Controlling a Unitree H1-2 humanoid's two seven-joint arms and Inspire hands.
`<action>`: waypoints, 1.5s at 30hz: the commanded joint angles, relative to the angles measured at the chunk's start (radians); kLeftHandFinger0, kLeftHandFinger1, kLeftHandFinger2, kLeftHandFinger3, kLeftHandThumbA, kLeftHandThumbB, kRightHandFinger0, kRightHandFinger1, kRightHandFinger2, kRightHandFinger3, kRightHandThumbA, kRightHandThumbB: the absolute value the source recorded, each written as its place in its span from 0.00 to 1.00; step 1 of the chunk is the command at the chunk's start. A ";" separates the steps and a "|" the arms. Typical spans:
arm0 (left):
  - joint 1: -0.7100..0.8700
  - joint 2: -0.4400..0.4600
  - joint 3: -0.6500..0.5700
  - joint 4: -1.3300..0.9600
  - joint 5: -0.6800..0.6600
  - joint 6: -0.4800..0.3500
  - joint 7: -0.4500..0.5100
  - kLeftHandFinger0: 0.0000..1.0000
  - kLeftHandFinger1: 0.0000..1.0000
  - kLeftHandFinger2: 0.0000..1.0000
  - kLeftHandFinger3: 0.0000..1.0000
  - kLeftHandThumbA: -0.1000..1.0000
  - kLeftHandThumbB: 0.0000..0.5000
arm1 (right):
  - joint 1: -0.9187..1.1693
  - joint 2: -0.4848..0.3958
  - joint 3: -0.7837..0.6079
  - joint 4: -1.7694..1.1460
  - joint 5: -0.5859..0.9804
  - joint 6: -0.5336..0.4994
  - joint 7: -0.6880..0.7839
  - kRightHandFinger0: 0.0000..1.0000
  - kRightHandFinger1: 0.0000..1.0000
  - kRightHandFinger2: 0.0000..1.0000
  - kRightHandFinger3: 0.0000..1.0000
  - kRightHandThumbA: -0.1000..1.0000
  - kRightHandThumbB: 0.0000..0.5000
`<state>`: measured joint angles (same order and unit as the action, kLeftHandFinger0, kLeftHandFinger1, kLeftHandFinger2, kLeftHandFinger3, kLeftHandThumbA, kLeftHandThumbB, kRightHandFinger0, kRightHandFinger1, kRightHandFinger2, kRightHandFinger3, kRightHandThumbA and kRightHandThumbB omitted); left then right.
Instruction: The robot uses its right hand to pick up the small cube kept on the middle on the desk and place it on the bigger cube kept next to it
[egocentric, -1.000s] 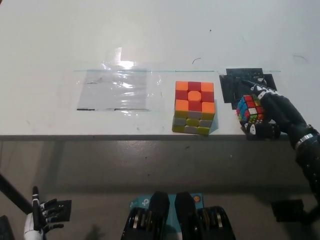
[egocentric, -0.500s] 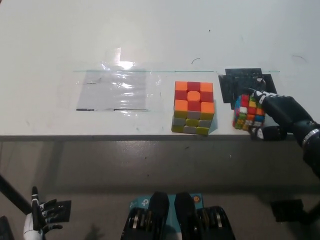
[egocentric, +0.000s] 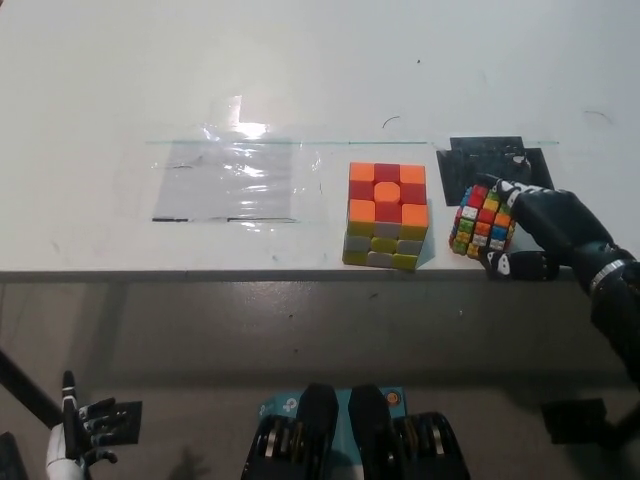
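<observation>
A small multicoloured cube (egocentric: 481, 219) is tilted on its edge near the desk's front edge, held by my black right hand (egocentric: 540, 232), which is shut on it from the right. To its left, a short gap away, the bigger cube (egocentric: 387, 215) sits on the desk with an orange and red top and yellow and grey front. My white left hand (egocentric: 72, 441) hangs low at the lower left, off the desk, holding nothing.
A black patch (egocentric: 487, 160) lies on the white desk (egocentric: 320, 70) behind the small cube. A shiny clear plastic sheet (egocentric: 232, 180) lies left of the bigger cube. The desk's front edge runs just below both cubes.
My right hand has carried the small cube a little left toward the bigger cube and tipped it further over. The left hand has stayed where it was.
</observation>
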<state>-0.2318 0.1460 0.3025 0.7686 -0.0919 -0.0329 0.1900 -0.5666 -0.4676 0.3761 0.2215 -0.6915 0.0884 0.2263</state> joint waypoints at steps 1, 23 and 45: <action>-0.025 0.020 0.007 -0.018 -0.011 -0.023 0.016 0.21 0.33 0.45 0.55 1.00 0.67 | -0.022 0.010 -0.013 0.021 -0.026 -0.067 -0.095 0.00 0.00 0.03 1.00 0.00 0.00; -0.010 0.014 0.002 -0.031 -0.003 -0.018 0.026 0.12 0.28 0.43 0.54 1.00 0.46 | -0.053 0.049 -0.047 0.132 -0.088 -0.184 -0.381 0.00 0.11 0.33 0.01 0.00 0.06; -0.001 0.016 0.001 -0.011 -0.008 -0.036 0.014 0.14 0.28 0.41 0.47 1.00 0.53 | -0.094 0.044 -0.068 0.081 -0.113 -0.225 -0.422 0.00 0.02 0.27 0.03 0.00 0.41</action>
<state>-0.2298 0.1460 0.3010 0.7690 -0.0926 -0.0339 0.1944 -0.5901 -0.4079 0.3380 0.3498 -0.7959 -0.0983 -0.1344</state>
